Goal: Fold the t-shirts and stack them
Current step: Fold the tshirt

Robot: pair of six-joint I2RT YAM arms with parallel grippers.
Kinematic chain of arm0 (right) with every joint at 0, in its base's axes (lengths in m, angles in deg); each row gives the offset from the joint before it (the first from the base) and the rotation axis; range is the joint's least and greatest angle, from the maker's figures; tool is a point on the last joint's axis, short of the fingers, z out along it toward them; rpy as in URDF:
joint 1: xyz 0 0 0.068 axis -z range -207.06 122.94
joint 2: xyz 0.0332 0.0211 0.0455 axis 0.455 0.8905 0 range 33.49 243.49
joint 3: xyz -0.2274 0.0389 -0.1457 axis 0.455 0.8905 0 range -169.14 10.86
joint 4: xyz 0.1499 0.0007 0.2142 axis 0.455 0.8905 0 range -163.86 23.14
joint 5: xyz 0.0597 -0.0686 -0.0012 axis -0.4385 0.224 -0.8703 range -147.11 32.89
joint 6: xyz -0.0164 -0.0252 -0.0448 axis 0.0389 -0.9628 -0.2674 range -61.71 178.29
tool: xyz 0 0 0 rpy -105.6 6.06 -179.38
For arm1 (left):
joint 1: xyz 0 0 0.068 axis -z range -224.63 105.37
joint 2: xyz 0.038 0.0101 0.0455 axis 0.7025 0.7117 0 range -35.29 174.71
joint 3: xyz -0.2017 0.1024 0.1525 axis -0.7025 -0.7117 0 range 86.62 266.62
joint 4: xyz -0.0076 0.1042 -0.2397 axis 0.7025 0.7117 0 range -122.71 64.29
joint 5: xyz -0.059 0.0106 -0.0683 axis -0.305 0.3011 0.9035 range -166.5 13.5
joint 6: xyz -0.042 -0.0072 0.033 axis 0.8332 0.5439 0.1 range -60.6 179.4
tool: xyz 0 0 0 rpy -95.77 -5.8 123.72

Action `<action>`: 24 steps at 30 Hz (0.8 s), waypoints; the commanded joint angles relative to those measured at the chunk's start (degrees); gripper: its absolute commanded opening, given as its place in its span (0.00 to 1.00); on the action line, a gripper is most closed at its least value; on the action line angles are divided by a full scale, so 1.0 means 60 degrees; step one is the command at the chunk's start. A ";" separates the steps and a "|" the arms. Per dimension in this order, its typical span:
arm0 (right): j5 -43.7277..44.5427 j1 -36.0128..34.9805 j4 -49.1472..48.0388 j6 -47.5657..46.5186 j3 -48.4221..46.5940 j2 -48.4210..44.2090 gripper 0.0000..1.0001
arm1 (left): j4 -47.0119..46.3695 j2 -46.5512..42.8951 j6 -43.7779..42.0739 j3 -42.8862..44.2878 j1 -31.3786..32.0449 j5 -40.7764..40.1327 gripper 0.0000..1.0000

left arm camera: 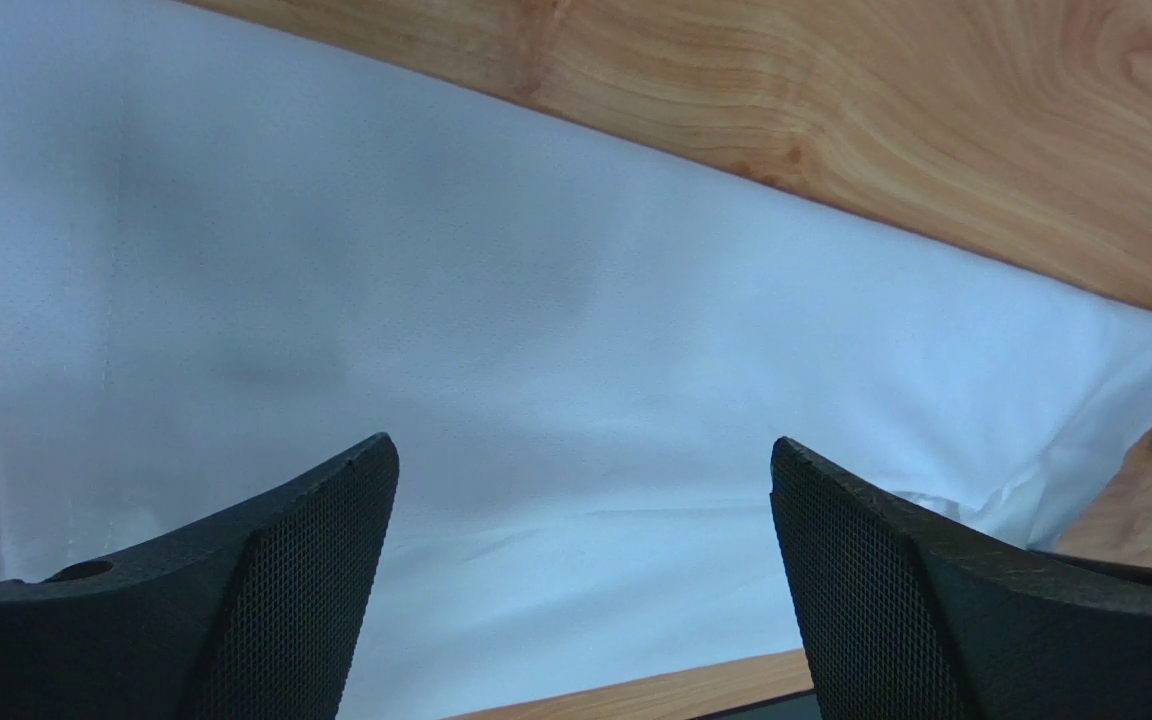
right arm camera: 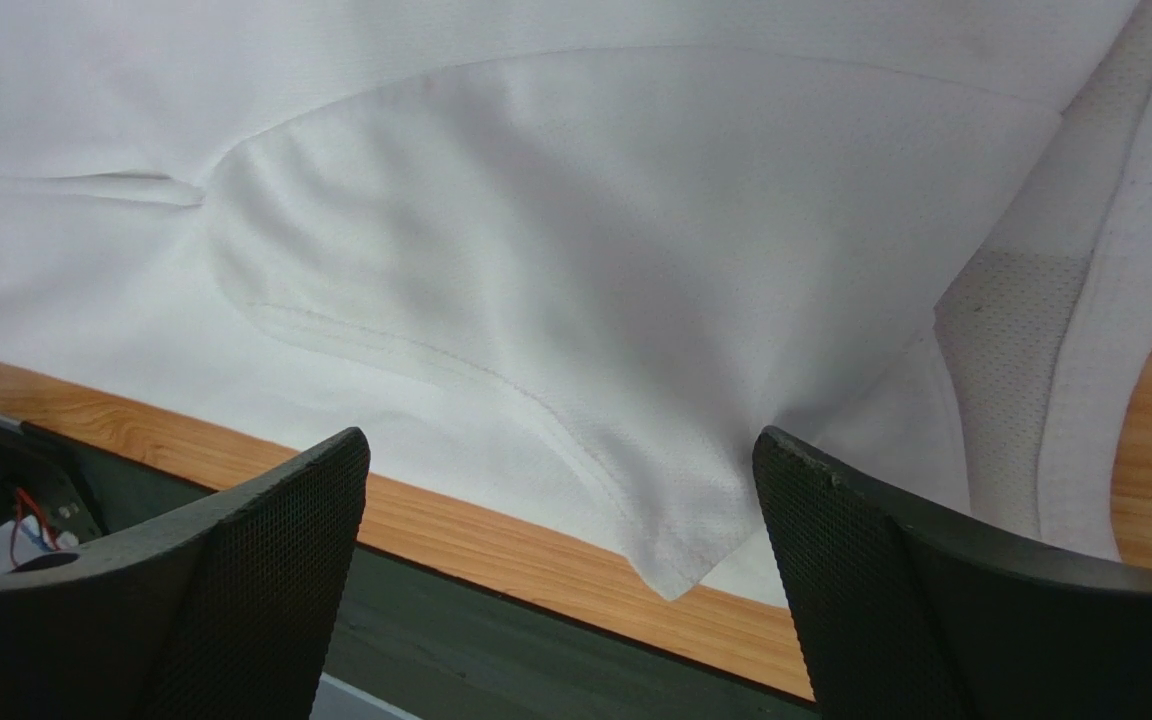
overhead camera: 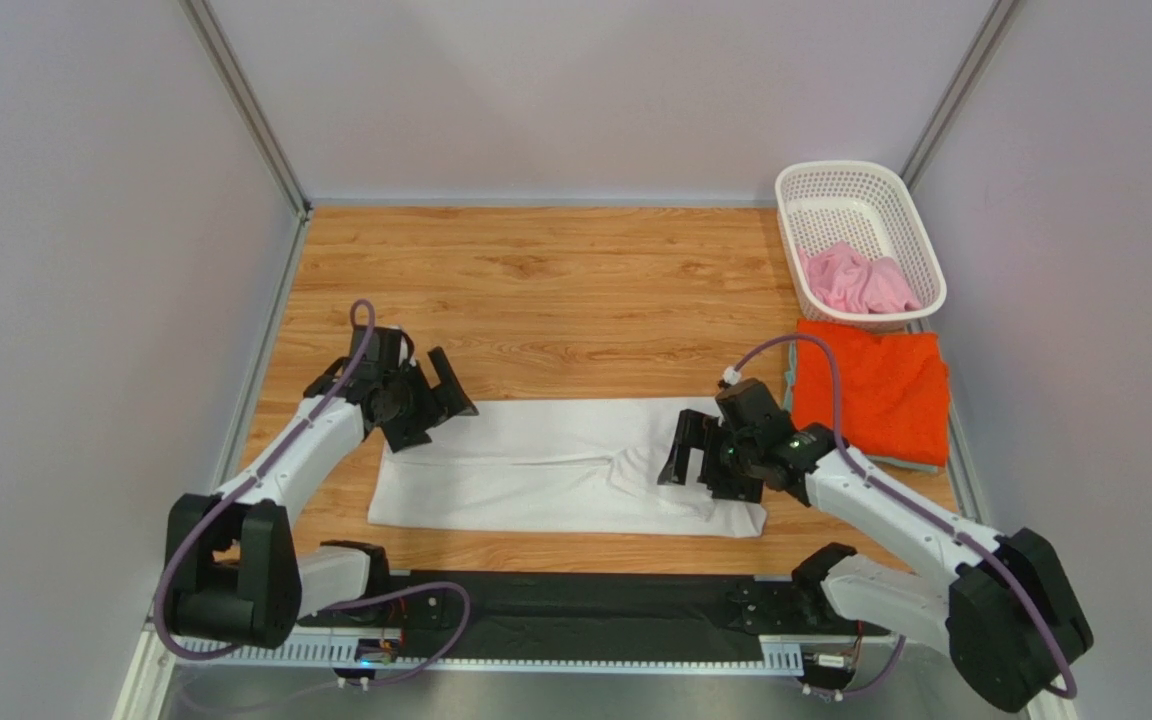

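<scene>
The white t-shirt (overhead camera: 537, 465) lies as a long folded strip across the near table; it fills the left wrist view (left arm camera: 537, 345) and the right wrist view (right arm camera: 612, 225), where a sleeve is folded over its body. My left gripper (overhead camera: 440, 402) is open and empty above the strip's far left corner. My right gripper (overhead camera: 695, 458) is open and empty above the strip's right end, over the folded sleeve. The orange t-shirt (overhead camera: 868, 393) lies folded at the right. The pale pink t-shirt (overhead camera: 860, 281) is crumpled inside the basket.
The white lattice basket (overhead camera: 838, 188) stands at the back right, just behind the orange shirt. Grey walls enclose the table on three sides. A black strip with the arm bases (overhead camera: 582, 615) runs along the near edge.
</scene>
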 commanded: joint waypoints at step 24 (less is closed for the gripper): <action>-0.0416 0.2771 -0.1018 -0.2805 -0.5493 0.7894 1.00 | -0.0841 -0.0983 0.2382 -0.2629 0.2960 -0.0378 1.00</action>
